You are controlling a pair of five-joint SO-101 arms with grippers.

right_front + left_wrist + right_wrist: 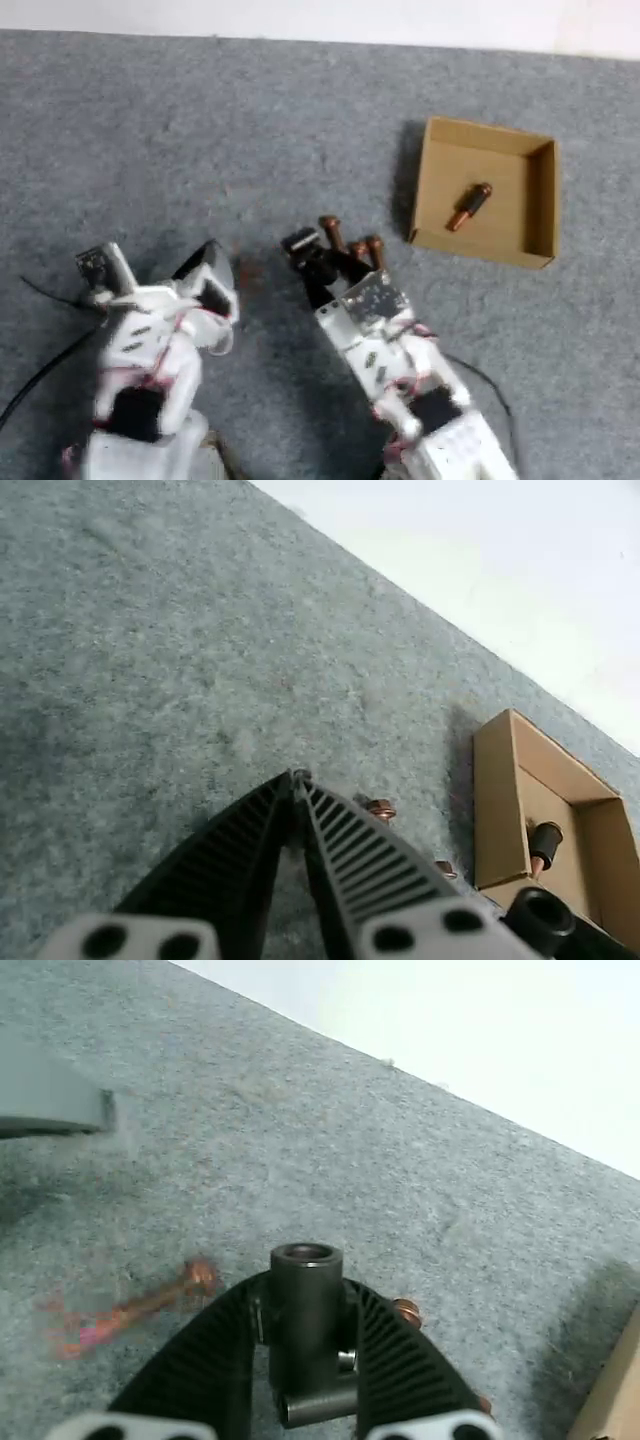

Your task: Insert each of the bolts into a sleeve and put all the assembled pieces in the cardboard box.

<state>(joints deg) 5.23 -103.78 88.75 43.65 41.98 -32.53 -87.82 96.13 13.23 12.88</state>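
Currently: right gripper (pixel 306 1295) pinching black sleeve (pixel 306 1260), open bore pointing up. Loose bolts (pixel 330 232) on desk (pixel 150 130) just beside sleeve, at 2 o'clock from it in high view; shanks seemingly along 12–6 line. Left gripper (pixel 298 780) pressed together, empty, at 9 o'clock, farther off, though likely the bolt-fetcher. Cardboard box (pixel 480 250) at 2 o'clock holds one assembled piece (pixel 468 207). No legible writing.
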